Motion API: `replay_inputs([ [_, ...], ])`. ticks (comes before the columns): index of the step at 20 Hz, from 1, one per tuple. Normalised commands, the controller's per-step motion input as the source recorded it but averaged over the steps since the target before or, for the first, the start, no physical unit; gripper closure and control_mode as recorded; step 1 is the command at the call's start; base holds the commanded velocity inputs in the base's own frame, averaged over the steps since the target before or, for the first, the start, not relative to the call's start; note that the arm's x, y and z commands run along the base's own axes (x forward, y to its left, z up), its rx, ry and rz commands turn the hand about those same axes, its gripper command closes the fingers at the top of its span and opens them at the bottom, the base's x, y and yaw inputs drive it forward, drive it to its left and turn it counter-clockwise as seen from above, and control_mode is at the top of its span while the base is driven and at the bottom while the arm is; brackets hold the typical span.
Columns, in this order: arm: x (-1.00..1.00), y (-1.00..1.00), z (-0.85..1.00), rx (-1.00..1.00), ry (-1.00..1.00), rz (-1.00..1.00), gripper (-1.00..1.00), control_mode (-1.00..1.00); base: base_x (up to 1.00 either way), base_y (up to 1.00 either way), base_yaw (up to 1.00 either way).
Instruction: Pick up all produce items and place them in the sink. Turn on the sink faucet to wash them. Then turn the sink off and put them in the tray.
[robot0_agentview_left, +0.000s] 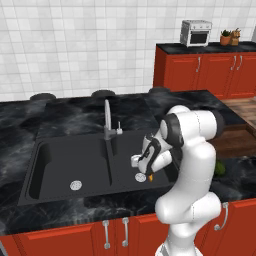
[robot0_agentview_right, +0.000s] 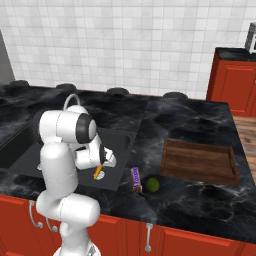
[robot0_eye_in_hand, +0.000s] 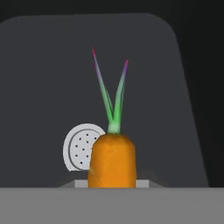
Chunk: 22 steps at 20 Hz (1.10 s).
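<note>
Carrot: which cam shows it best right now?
Hand view. The carrot stands large in the frame, orange body and green top clear, over the sink floor beside a drain. Left base view shows an orange tip below the hand; right base view shows a small orange sliver beside the arm.

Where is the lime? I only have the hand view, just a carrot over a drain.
Observer: The lime is on the counter by the front edge, right of the sink, not in it.
Operator: Anything beside it?
Observer: A purple-red packet lies just on its sink side.
Operator: And the tray?
Observer: The tray sits empty on the counter behind and to the right of the lime.
Operator: Which basin am I over?
Observer: The hand holds the carrot low over the right basin, near its drain; the faucet stands behind the divider.
</note>
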Motion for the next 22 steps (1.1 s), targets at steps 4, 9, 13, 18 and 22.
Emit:
replay_inputs([
  [4,0.14,0.00,-0.23,0.04,0.00,0.00,1.00,-1.00,0.00,0.00,0.00],
  [9,0.19,0.00,-0.24,0.05,0.00,0.00,1.00,-1.00,0.00,0.00,0.00],
  [13,0.22,0.00,-0.22,0.02,0.00,0.00,1.00,-1.00,0.00,0.00,0.00],
  [18,0.23,0.00,-0.20,0.00,0.00,0.00,1.00,-1.00,0.00,0.00,0.00],
  [22,0.25,0.02,-0.24,0.00,0.00,0.00,1.00,-1.00,0.00,0.00,0.00],
])
